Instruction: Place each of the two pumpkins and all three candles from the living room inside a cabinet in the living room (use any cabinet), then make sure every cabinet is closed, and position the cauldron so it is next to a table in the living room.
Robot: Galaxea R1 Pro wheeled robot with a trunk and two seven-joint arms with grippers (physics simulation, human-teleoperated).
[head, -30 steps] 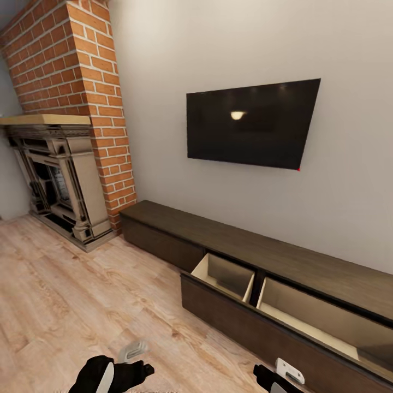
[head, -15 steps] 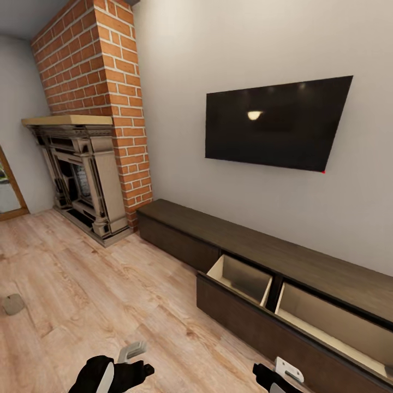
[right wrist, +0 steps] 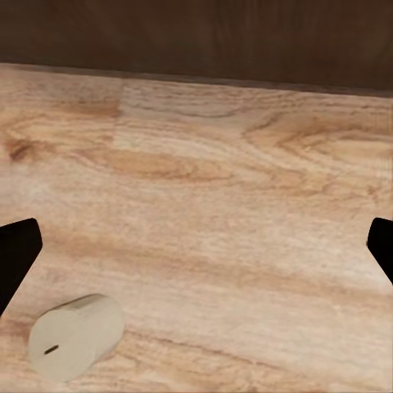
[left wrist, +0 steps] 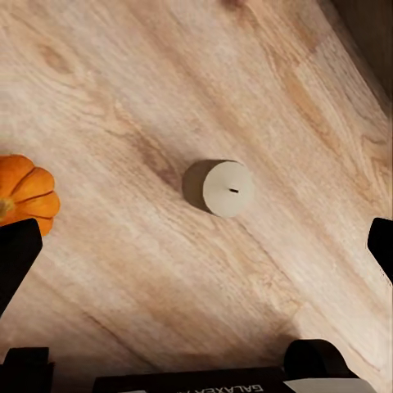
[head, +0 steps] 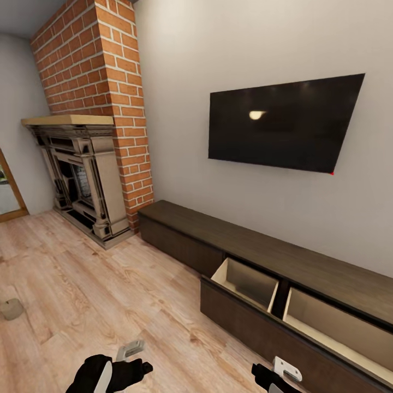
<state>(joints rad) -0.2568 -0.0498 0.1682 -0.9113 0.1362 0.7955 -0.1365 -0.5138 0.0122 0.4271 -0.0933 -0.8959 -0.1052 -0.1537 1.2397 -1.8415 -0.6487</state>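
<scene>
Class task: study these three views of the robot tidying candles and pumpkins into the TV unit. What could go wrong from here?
1. The stubby beige candle stands upright on the floor and may tip over when gripped.
2. The pulled-out dark brown drawer front stands near the right tool; the arm could hit it.

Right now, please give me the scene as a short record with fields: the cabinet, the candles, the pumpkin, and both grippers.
cabinet: drawer pulled open, pale inside, nothing seen in it
candle, left wrist view: upright on the floor
candle, right wrist view: upright on the floor
candle, head view: on the floor, far left
pumpkin: on the floor
left gripper: open, holds nothing
right gripper: open, holds nothing
</scene>
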